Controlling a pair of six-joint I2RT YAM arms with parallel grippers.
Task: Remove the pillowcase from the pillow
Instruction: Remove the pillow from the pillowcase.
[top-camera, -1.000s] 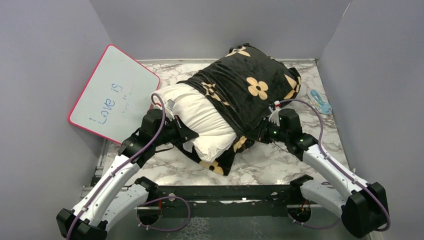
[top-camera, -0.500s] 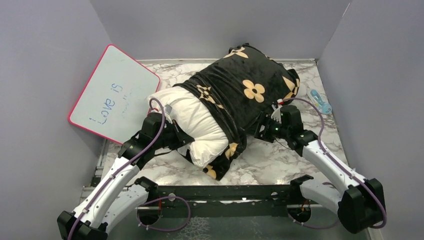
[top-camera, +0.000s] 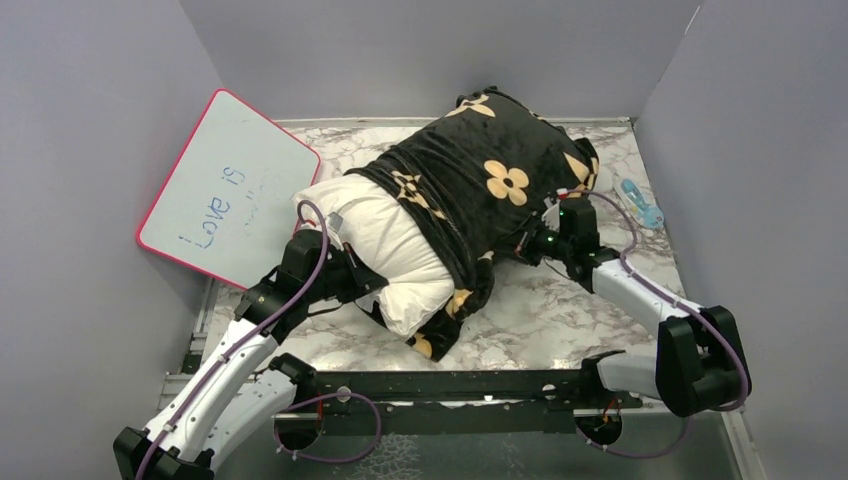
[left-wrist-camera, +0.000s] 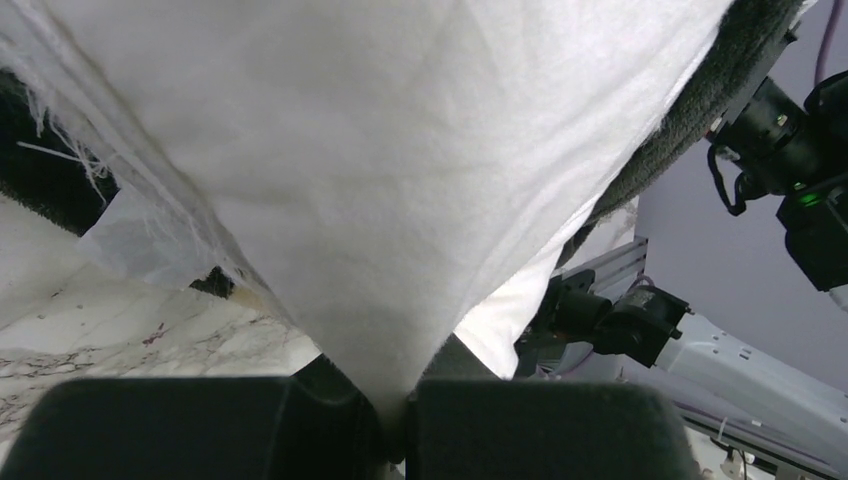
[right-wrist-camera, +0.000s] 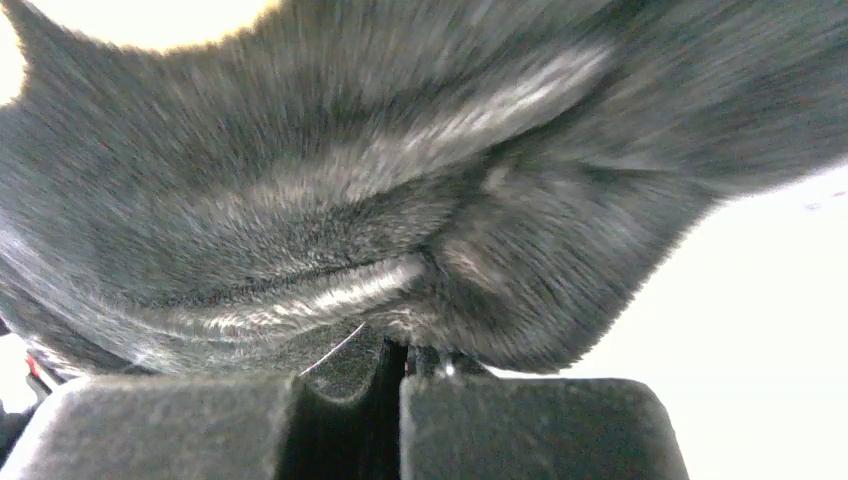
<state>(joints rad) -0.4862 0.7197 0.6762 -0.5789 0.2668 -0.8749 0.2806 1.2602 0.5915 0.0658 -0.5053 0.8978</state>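
Marble tabletop (top-camera: 560, 320) spreads just past your arm bases. Your left gripper (left-wrist-camera: 395, 400) is clamped tight on the near white corner of the pillow (top-camera: 395, 245). Your right gripper (right-wrist-camera: 393, 365) is pinched closed on a fold of the black flowered pillowcase (top-camera: 480, 180), which covers the pillow's far half. Farther left, a pink-rimmed whiteboard (top-camera: 225, 185) rests by the wall.

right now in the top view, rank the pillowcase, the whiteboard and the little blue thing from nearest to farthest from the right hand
1. pillowcase: touching, its edge pinched in the right hand.
2. blue thing: off to the right side, apart from the hand.
3. whiteboard: far left side, clearly the farthest.
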